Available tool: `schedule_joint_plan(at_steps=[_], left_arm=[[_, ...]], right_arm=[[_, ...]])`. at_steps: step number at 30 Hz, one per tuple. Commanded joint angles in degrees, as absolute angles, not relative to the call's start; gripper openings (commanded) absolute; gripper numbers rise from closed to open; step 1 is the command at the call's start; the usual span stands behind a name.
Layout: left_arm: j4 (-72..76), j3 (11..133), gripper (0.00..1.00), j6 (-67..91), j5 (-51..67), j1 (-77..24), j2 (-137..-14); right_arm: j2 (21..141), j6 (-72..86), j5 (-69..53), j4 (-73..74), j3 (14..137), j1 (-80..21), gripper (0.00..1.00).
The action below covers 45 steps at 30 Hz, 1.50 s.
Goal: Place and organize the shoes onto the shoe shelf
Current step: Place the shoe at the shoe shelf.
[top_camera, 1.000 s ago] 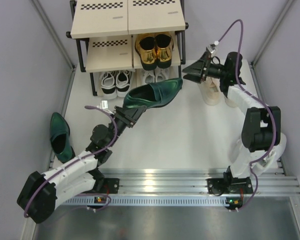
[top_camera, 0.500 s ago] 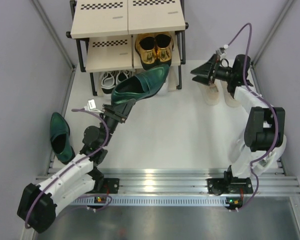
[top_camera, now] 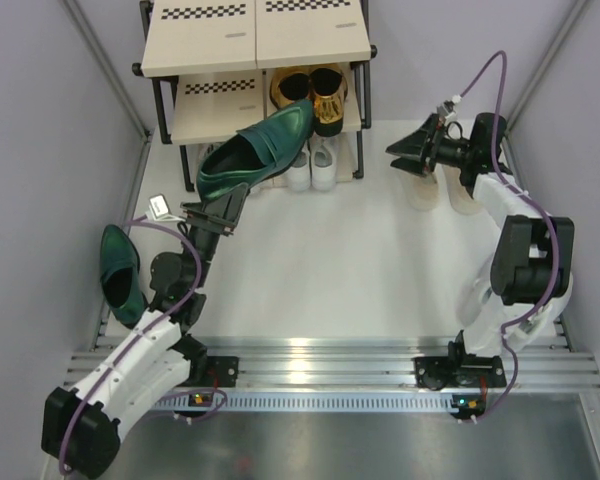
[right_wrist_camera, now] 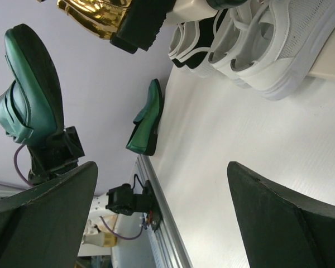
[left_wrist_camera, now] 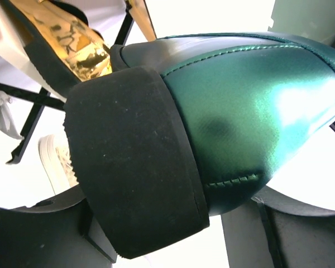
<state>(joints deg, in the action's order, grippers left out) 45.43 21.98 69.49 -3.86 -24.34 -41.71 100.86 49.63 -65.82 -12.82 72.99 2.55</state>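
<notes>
Green leather fills your left wrist view: the left pincer point(top_camera: 223, 200) is clenched on the heel end of a glossy green loafer point(top_camera: 255, 155) and holds it off the table point(top_camera: 340, 270), in front of the shoe shelf point(top_camera: 250, 45). From above, the toe points up and right toward the gold loafers point(top_camera: 310, 95) on the right half of the middle board; you cannot tell whether it touches them. The loafer's black heel block point(left_wrist_camera: 134, 162) sits close to the lens. Its mate point(top_camera: 120, 272) lies on the table by the left wall, well apart from the shelf. White lace-ups point(top_camera: 313, 165) stand on the lowest level, and your right wrist view shows black-and-white sneakers point(right_wrist_camera: 184, 42) beside them. The right pincer point(top_camera: 412, 158) is released, jaws spread wide with nothing between them, hovering over the beige sneakers point(top_camera: 427, 188) that stand on the table to the right of the shelf.
</notes>
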Motion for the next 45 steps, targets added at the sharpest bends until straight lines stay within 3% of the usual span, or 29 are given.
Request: schedule_joint_plan(at_steps=[1, 11, 28, 45], left_arm=[[54.05, 25.84, 0.0, 70.14, -4.39, -23.2, -38.85], [56.42, 25.14, 0.0, 68.91, -9.93, -20.57, -40.51], [68.81, 29.7, 0.0, 68.55, -16.61, -16.79, -56.95], [69.87, 48.33, 0.0, 65.83, -25.83, -15.82, -79.71]], right_arm=[[97.29, 47.55, -66.18, -13.18, 72.95, 3.16, 0.99], [96.42, 47.29, -66.45, -12.92, 72.25, 3.87, 0.99], [95.36, 46.85, -66.8, -12.31, 70.4, 5.36, 0.99], [93.78, 46.32, -67.41, -11.43, 69.17, 7.38, 1.0]])
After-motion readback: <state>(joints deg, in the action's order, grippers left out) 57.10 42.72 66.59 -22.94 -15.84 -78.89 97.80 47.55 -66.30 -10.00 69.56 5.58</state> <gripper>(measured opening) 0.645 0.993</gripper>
